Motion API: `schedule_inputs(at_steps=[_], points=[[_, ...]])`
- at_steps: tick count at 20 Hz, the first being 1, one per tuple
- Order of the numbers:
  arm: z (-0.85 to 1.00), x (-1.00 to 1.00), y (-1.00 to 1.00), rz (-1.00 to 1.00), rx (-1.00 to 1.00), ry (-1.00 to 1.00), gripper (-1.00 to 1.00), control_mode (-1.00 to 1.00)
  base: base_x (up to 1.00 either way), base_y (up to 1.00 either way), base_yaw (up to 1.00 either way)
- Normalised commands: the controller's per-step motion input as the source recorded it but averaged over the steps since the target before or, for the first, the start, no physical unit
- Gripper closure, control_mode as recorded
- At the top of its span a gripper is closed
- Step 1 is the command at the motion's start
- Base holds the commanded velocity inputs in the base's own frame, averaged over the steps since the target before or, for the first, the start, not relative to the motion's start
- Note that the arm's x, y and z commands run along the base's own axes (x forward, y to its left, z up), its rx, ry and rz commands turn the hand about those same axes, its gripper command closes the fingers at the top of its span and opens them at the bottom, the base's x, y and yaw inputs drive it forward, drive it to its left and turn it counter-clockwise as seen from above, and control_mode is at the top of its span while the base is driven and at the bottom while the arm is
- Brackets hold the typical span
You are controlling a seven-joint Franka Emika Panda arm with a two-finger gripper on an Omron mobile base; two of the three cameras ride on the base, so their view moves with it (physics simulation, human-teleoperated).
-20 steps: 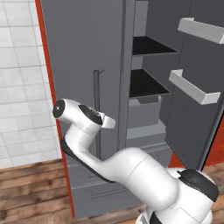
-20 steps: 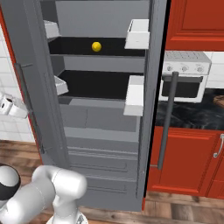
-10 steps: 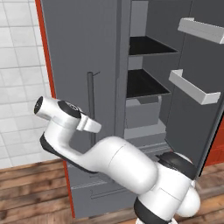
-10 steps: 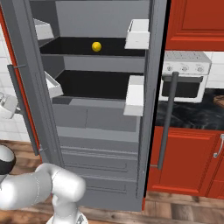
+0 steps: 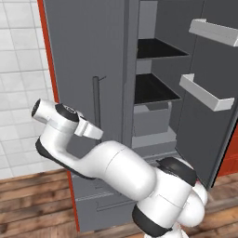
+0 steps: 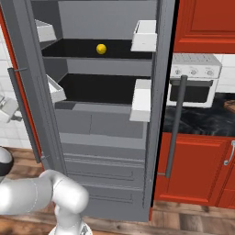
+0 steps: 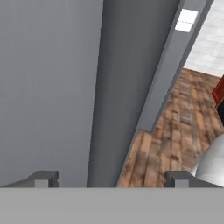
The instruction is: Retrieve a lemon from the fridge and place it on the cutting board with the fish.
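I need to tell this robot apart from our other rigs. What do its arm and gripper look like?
The arm is glossy white, built of thick rounded links with dark grey or black bands at the joints. No cables show. The hand is a white block. In the hand view the gripper has two small, squarish dark grey fingertips.

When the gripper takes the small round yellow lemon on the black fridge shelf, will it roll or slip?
The small round yellow lemon probably rolls if nudged, being round on a flat black shelf. It looks firm and light, so off-centre fingers could squeeze it out.
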Motion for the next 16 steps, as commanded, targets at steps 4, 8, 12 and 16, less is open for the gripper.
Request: schedule_inputs(at_steps=[4,8,12,16], points=[[-0.01,-0.18,0.04,0.00,0.00,0.01,-1.00,-1.00,0.00,0.00,0.00],[0.00,-0.41,0.01,0.00,0.00,0.01,-1.00,-1.00,0.00,0.00,0.00],[0.00,-0.72,-0.05,0.00,0.00,0.00,-1.00,-1.00,0.00,0.00,0.00],[0.03,-0.99,-0.33,0.00,0.00,0.00,-1.00,-1.00,0.00,0.00,0.00]])
